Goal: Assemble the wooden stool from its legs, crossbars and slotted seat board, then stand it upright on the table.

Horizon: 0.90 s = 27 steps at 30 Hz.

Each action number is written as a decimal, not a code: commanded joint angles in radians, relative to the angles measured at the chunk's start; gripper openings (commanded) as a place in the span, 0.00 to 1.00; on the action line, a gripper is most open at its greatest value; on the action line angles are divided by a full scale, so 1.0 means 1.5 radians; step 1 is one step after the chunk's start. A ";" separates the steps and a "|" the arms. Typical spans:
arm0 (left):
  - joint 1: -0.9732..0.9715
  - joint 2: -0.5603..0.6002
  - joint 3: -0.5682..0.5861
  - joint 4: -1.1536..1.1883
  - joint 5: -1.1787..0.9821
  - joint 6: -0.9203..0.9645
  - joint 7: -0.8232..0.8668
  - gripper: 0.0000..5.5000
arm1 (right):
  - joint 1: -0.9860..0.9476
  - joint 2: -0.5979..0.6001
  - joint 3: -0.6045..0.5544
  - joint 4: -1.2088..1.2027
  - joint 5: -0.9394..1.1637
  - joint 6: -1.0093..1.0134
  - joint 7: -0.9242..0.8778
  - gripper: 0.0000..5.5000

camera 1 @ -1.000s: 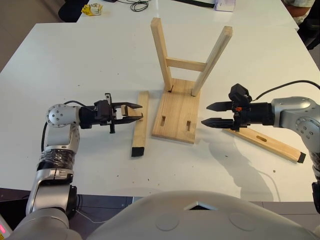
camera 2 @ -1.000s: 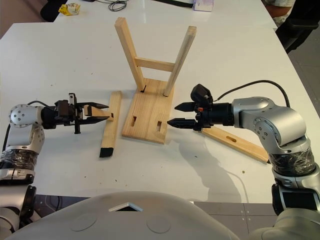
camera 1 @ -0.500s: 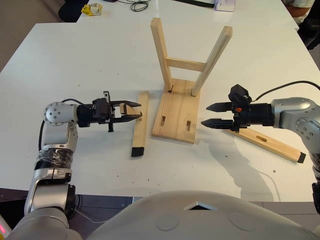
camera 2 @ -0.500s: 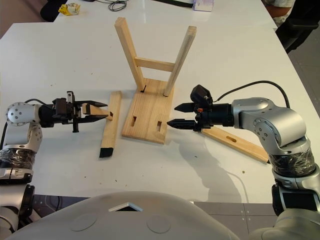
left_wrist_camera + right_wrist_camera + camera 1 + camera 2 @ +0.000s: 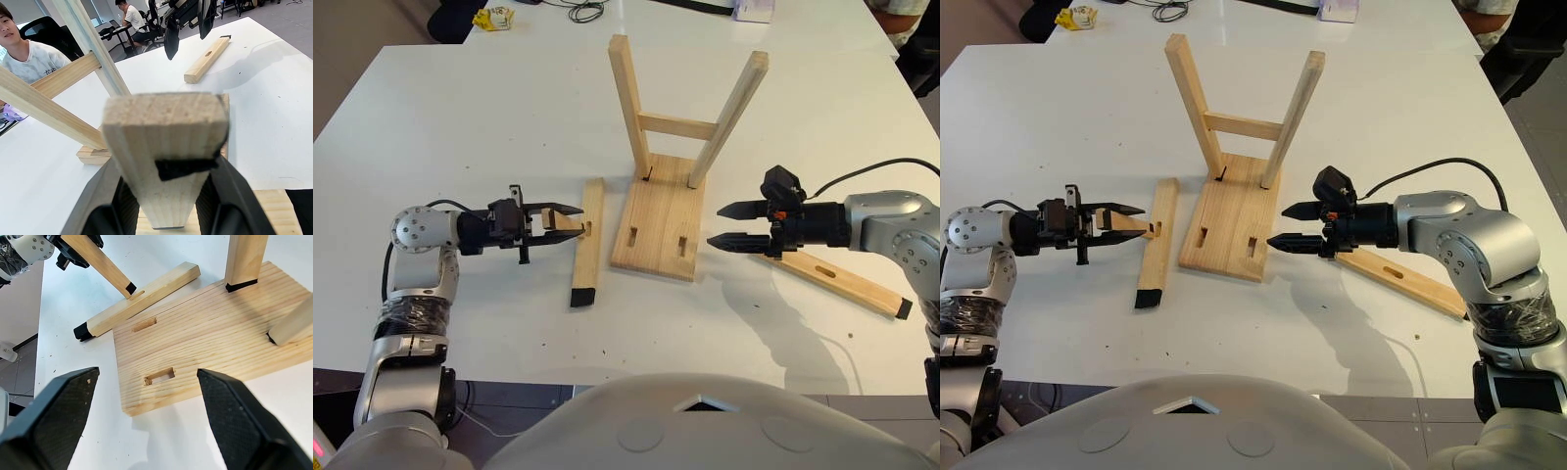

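Seat (image 5: 656, 220) flat on the table (image 5: 460, 117), half fitted.
Two legs (image 5: 631, 108) stand in the seat's far slots. Left of the seat, left gripper (image 5: 563, 219) pinches a crossbar (image 5: 166, 147) touching a lying leg (image 5: 587, 242); right gripper (image 5: 724, 223) gapes empty just right of it.

Pale-wood seat board (image 5: 658, 223), white table (image 5: 460, 127)

Crossbar tip: the crossbar's tip was just beside the slot of the lying leg (image 5: 146, 296), not in it.
Right-hand leg: the right-hand leg (image 5: 842, 281) was partly covered by the right gripper (image 5: 715, 225).
Seat board: the seat board (image 5: 205, 342) and the upright legs (image 5: 243, 259) were cut off at the right wrist picture's edges.
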 commanded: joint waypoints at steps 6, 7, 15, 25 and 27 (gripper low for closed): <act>-0.020 0.003 -0.003 0.016 0.014 -0.001 -0.003 0.24 | -0.003 0.000 -0.004 -0.008 0.004 0.009 -0.007 0.67; -0.022 0.002 -0.004 0.017 0.015 -0.001 -0.003 0.24 | -0.001 0.000 -0.006 -0.009 0.005 0.009 -0.007 0.67; -0.025 -0.013 -0.004 0.014 0.018 0.008 0.017 0.24 | -0.009 -0.001 -0.001 -0.008 0.005 0.012 -0.005 0.67; -0.020 -0.021 -0.008 0.015 0.024 0.005 0.017 0.24 | -0.017 0.000 0.004 -0.005 0.005 0.013 -0.004 0.67; -0.022 -0.020 -0.007 0.014 0.024 0.006 0.018 0.24 | -0.017 -0.001 0.004 -0.005 0.006 0.014 -0.003 0.67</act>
